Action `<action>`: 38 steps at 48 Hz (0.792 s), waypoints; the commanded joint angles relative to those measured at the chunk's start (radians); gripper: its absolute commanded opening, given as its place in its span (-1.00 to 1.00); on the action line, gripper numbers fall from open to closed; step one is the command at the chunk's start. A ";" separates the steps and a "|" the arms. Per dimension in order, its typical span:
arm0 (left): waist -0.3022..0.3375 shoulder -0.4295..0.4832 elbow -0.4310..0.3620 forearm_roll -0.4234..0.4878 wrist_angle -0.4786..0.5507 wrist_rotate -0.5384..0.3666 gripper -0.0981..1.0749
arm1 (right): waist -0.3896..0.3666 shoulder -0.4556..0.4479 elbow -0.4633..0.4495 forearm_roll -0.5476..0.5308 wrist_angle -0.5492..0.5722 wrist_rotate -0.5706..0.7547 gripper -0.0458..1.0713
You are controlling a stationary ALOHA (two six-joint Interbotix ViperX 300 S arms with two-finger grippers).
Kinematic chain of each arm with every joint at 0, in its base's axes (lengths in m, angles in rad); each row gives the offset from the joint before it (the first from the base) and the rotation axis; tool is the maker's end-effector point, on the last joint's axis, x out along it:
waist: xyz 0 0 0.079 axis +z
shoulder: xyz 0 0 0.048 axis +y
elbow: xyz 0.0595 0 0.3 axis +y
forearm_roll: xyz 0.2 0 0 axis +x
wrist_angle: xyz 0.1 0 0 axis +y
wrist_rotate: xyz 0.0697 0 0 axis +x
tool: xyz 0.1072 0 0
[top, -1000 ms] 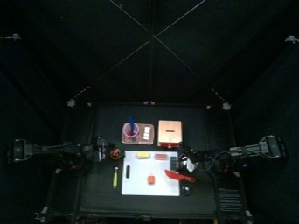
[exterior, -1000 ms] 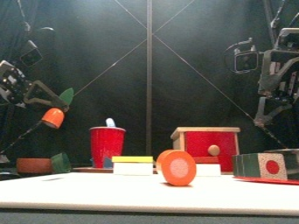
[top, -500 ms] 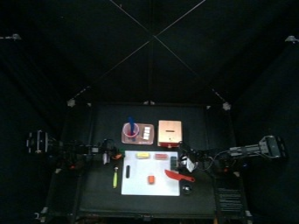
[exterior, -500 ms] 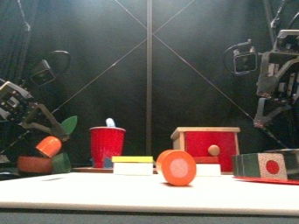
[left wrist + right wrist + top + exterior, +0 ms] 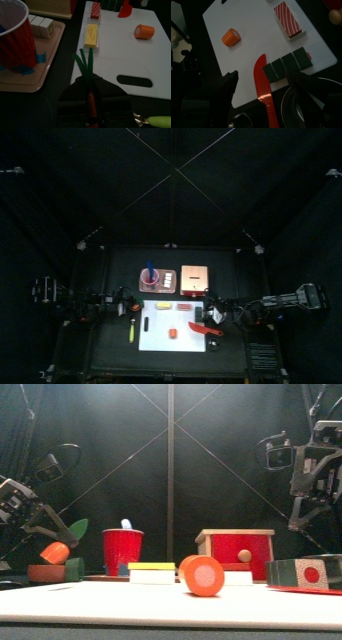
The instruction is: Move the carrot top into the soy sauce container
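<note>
Carrot top [image 5: 56, 550] tilts in the left gripper [image 5: 48, 552], leaves upward, orange end down

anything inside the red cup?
The red cup has a blue tip poking above its rim in the front view. Its wall hides the rest; the top view shows a blue stick inside.

Landmark: red cup [image 5: 123, 550], blue thing sticking out of its top. Left of cup, left gripper [image 5: 51, 544] low, clamped on carrot top [image 5: 58, 549], orange stub down, green leaf up toward the cup. Just under it, brown dish [image 5: 46, 572] beside a dark green block [image 5: 72, 568]. Right of cup: yellow block [image 5: 151, 567], orange disc [image 5: 202, 575] nearest camera, red wooden box [image 5: 237, 549], striped red block [image 5: 305, 573]. Right arm [image 5: 313, 469] hangs high, far right.
</note>
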State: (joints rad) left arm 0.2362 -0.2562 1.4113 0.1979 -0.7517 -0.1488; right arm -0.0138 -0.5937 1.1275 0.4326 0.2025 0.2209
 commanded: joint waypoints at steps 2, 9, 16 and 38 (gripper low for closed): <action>0.008 -0.018 -0.005 -0.002 -0.003 0.017 -0.16 | -0.008 -0.003 -0.029 0.002 -0.003 -0.003 0.95; 0.008 -0.020 -0.006 -0.003 -0.003 0.032 -0.13 | -0.008 -0.005 -0.040 0.003 0.003 -0.003 0.95; 0.031 -0.014 -0.008 -0.005 -0.003 0.035 -0.13 | -0.008 -0.005 -0.038 0.009 0.006 -0.003 0.95; 0.046 0.026 -0.023 -0.005 -0.006 0.032 -0.04 | -0.008 -0.003 -0.040 0.018 0.017 -0.002 0.95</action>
State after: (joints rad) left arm 0.2823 -0.2393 1.4051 0.1948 -0.7501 -0.1166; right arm -0.0184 -0.5921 1.1121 0.4479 0.2224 0.2209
